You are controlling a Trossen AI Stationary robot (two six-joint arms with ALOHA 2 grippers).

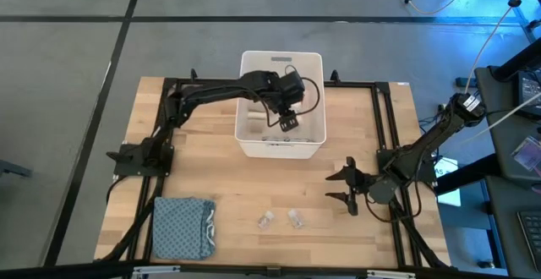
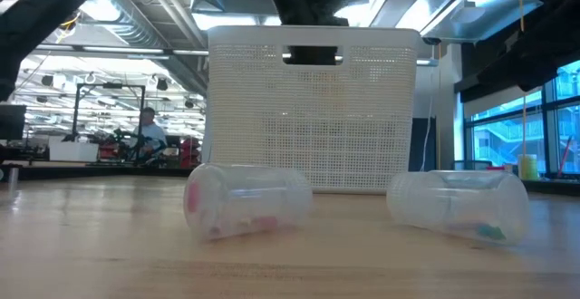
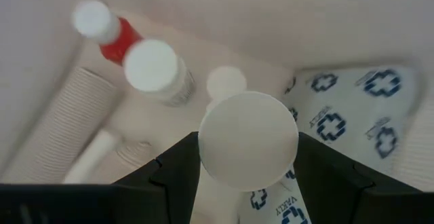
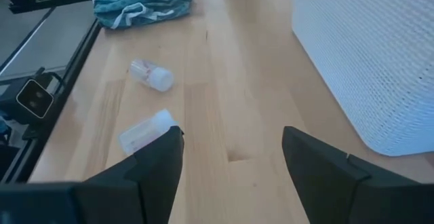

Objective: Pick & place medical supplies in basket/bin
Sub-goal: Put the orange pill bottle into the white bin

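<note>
The white bin (image 1: 250, 148) stands at the table's far middle; in the low view it is the perforated wall (image 2: 313, 109) with a slot handle. My left gripper (image 1: 287, 120) hangs over its inside, shut on a white bottle (image 3: 247, 139). Below it lie a red bottle (image 3: 108, 30) with a white cap, a white-capped bottle (image 3: 156, 68), beige bandage rolls (image 3: 68, 122) and a packet printed with blue crosses (image 3: 346, 108). Two clear vials (image 1: 266, 221) (image 1: 296, 219) lie on their sides on the near table. My right gripper (image 1: 349, 188) waits open on the right, touching nothing. My left gripper holds the white bottle pinched between its two fingers (image 3: 173, 176), one on each side of the round body. The bottle's round end face (image 3: 247, 129) points up toward the wrist camera. It is lifted clear of the supplies lying below.
A folded blue-grey cloth (image 1: 182, 227) lies at the near left corner. The right wrist view shows both vials (image 4: 150, 75) (image 4: 146, 130), the cloth (image 4: 142, 0) and the bin's wall (image 4: 366, 54). Black frame rails (image 1: 385, 127) run along the table's sides. Bare wood lies between bin and vials.
</note>
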